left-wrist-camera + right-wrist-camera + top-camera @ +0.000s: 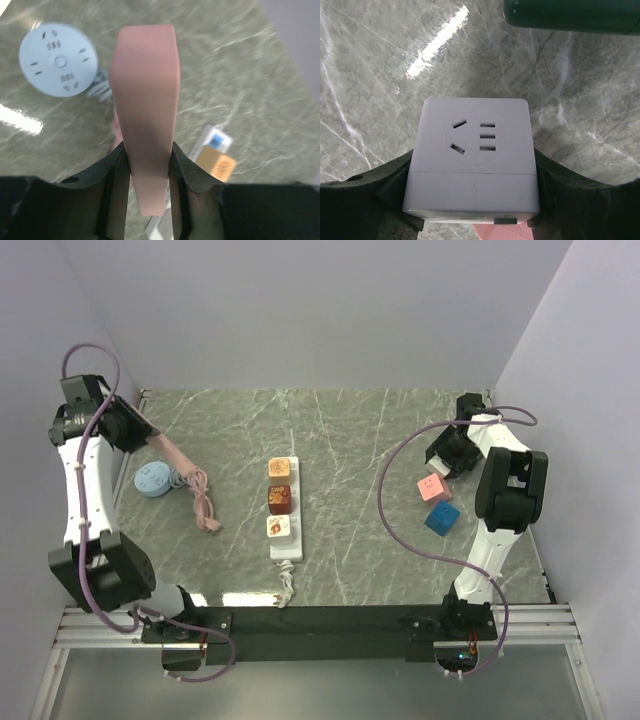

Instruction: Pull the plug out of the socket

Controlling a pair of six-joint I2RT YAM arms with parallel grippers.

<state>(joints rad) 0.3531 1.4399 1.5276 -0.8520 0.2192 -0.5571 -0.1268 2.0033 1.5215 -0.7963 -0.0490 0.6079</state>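
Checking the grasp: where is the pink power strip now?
The pink power strip is on the left in the top view, held in the left gripper, close beside the round blue disc.

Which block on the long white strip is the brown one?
The middle block, between the orange-topped block at the far end and the white block at the near end.

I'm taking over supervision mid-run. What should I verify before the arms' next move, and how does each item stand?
1. Hold: left gripper clamps pink power strip, ok.
2. Hold: right gripper clamps white socket cube, ok.
3. Separation: pink power strip and white socket cube well apart, ok.
4. Slack: pink cable free of snags, cannot tell.
5. Clearance: white power strip away from both arms, ok.
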